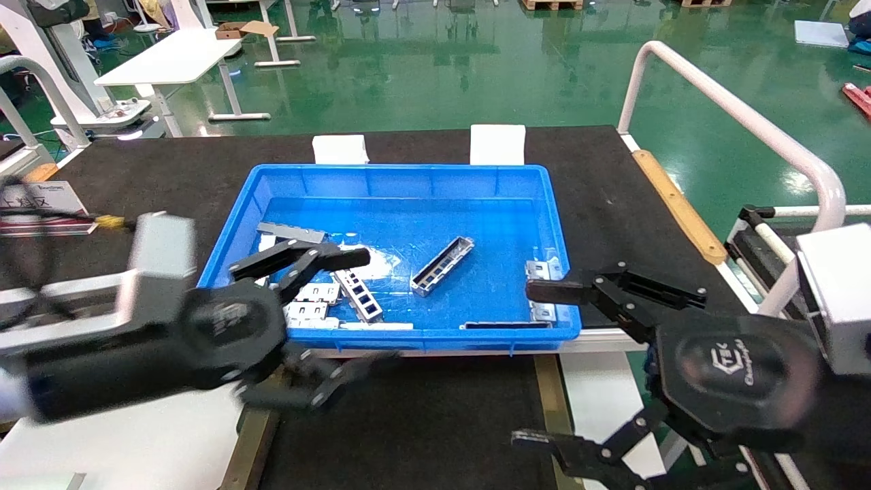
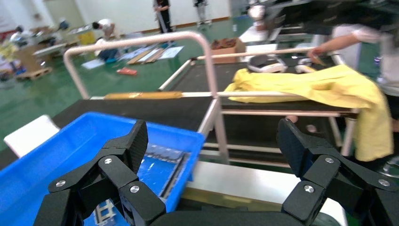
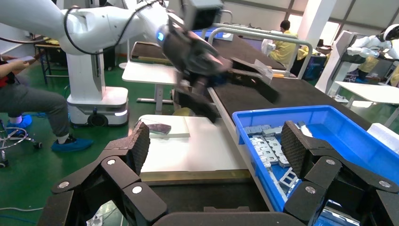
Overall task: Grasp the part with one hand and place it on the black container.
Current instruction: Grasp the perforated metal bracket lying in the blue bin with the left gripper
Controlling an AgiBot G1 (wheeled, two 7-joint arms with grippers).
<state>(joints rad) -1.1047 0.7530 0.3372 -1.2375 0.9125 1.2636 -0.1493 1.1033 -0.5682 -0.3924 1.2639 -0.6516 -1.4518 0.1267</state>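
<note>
While both arms hang low in the head view, the part [image 1: 442,265] lies loose near the middle of the blue bin [image 1: 401,178], tilted toward 1 o'clock. The left end effector [image 1: 326,320], released and empty, straddles the bin's near rim at 8 o'clock from the part. The right end effector [image 1: 537,364], also released, sits at 5 o'clock from it, with raised lettering on its body too small to read. A white sign [image 1: 41,197] on the desk [image 1: 599,177] bears unreadable characters. The black container [image 1: 422,422] lies below the bin.

From the left wrist, the spread fingers [image 2: 129,150] frame the bin's corner [image 2: 179,141].

From the right wrist, open fingers [image 3: 134,148] frame the bin [image 3: 329,117] and flat plates [image 3: 266,146] inside.
</note>
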